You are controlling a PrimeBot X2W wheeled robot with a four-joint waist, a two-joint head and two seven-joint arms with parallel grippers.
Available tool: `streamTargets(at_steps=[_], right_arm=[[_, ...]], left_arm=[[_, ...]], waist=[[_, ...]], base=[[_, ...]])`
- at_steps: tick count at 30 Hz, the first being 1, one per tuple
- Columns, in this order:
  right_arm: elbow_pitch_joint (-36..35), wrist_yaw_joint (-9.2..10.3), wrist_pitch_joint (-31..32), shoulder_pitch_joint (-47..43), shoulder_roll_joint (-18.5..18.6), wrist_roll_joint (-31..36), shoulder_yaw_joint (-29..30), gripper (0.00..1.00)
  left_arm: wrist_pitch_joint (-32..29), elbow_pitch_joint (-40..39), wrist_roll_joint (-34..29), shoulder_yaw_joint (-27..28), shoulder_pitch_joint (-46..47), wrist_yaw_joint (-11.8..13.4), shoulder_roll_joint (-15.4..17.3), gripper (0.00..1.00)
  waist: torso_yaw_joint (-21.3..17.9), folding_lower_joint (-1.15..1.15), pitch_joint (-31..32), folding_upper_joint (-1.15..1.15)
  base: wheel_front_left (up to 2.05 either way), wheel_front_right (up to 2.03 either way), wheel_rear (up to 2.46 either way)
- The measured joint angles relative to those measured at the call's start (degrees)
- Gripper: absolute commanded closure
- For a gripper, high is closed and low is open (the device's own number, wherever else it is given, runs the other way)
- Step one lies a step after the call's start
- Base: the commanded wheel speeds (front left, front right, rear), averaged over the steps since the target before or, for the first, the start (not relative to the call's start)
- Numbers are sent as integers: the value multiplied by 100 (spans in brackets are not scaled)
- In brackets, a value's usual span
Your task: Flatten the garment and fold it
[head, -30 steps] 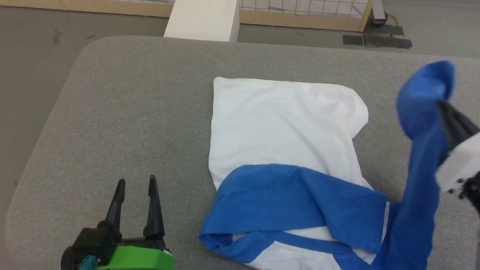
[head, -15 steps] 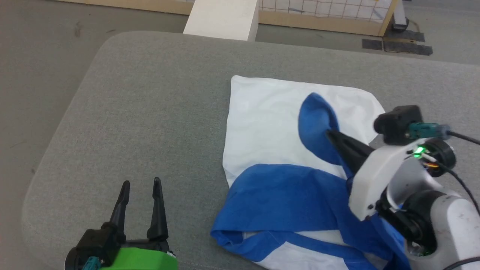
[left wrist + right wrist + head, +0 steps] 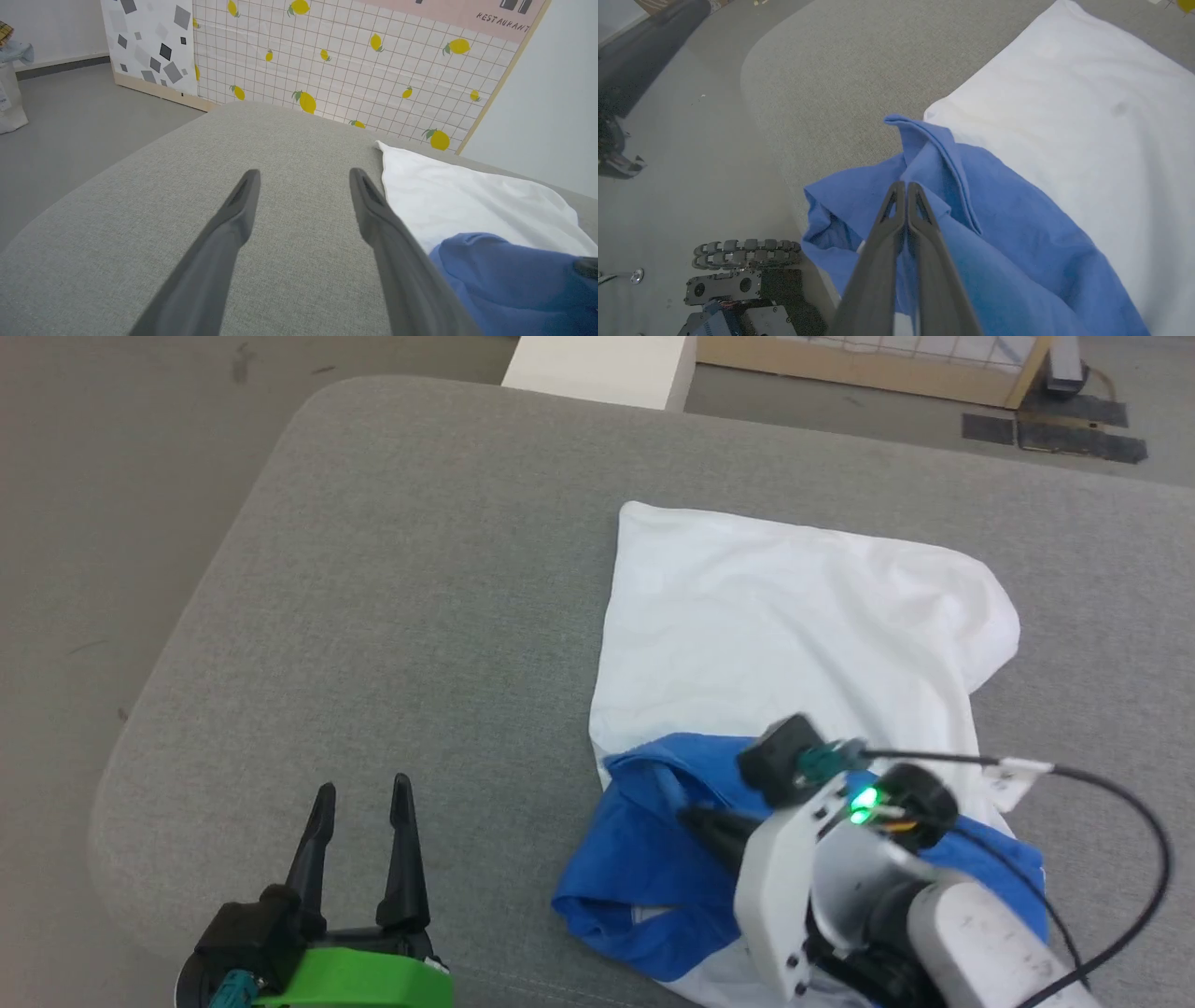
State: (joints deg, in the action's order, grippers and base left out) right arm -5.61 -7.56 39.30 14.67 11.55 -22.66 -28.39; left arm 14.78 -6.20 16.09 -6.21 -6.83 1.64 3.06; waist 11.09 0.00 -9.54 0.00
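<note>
Spread on the grey desk [image 3: 420, 569]: the garment [image 3: 794, 616], white body lying toward the far side with its far right corner rumpled, blue sleeve cloth bunched in a heap at the near end, close to the desk's near edge.

Pinched by the right gripper [image 3: 691, 819]: a raised ridge of that blue cloth, on the left part of the heap. Fingers [image 3: 882, 233] pressed together along their length, the fold caught at the tips, more blue cloth draped under and around them. A green lamp [image 3: 864, 798] lit on the wrist, and a black cable [image 3: 1120, 803] looping off to the right.

Above bare desk to the left of the garment, well apart from it: the left gripper [image 3: 364, 786] — fingers spread wide, nothing between them, tips pointing toward the far side, a bright green housing [image 3: 364, 980] at the base.

Beyond the far edge of the desk: a white block [image 3: 597, 364] and a grid-patterned panel [image 3: 327, 60] printed with yellow lemons. Readable at the top of that panel, on a pink band in dark capitals — "RESTAURANT" [image 3: 502, 22]. No brand mark or label legible on the garment.
</note>
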Motion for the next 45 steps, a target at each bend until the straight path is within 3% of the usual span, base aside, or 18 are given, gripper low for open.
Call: streamTargets(at_steps=[10, 11, 12, 13, 14, 15, 24, 33, 38, 39, 43, 45], right_arm=[[1005, 0, -323, 30, -8, -69, -531, 100], [1133, 0, -381, 64, -31, -68, -550, 93], [1249, 0, -458, 108, -60, -66, -557, 71], [1358, 0, -571, 150, -115, -66, -522, 57], [1433, 0, -667, 191, -163, -57, -500, 15], [1507, 0, -757, 242, -197, -41, -506, 0], [1362, 0, -1073, 357, -293, -280, -190, 0], [109, 0, -1507, -216, -374, -157, 1575, 0], [-530, 0, -2228, -632, -609, 460, 2647, 0], [-720, 0, -2736, -989, -751, 689, 3085, 0], [-750, 0, -3655, -1446, -847, 1089, 3672, 0], [-577, 0, -4141, -1675, -846, 964, 3884, 0]], left_arm=[[0, 23, 63, -29, 46, 43, 0, 0], [0, 29, 64, -37, 62, 43, 0, 0], [0, 36, 64, -44, 80, 43, 0, 0], [0, 42, 64, -45, 94, 43, 0, 0], [0, 45, 64, -44, 102, 43, 0, 0], [0, 48, 64, -44, 103, 43, 0, 0], [0, 74, 25, -13, 99, 41, 0, 0], [1, 3, -93, 76, 98, -11, -1, 0], [0, -41, -158, 112, 99, -75, -1, 0], [0, -60, -241, 147, 99, -107, -1, 0], [1, -165, -311, 177, 97, -165, -1, 0], [0, -226, -354, 198, 93, -176, -2, 0]], waist=[[66, 0, -63, 0], [65, 0, -63, 0], [65, 0, -62, 0], [60, 0, -61, 0], [52, 0, -59, 0], [41, 0, -58, 0], [-134, 0, -20, 0], [-447, 0, -17, 0], [-624, 0, -53, 0], [-730, 0, -74, 0], [-862, 0, -85, 0], [-914, 0, -79, 0]], base=[[0, 0, 0], [0, 0, 0], [0, 0, 0], [0, 0, 0], [0, 0, 0], [0, 0, 0], [0, 0, 0], [0, 0, 0], [0, 0, 0], [0, 0, 0], [0, 0, 0], [0, 0, 0]])
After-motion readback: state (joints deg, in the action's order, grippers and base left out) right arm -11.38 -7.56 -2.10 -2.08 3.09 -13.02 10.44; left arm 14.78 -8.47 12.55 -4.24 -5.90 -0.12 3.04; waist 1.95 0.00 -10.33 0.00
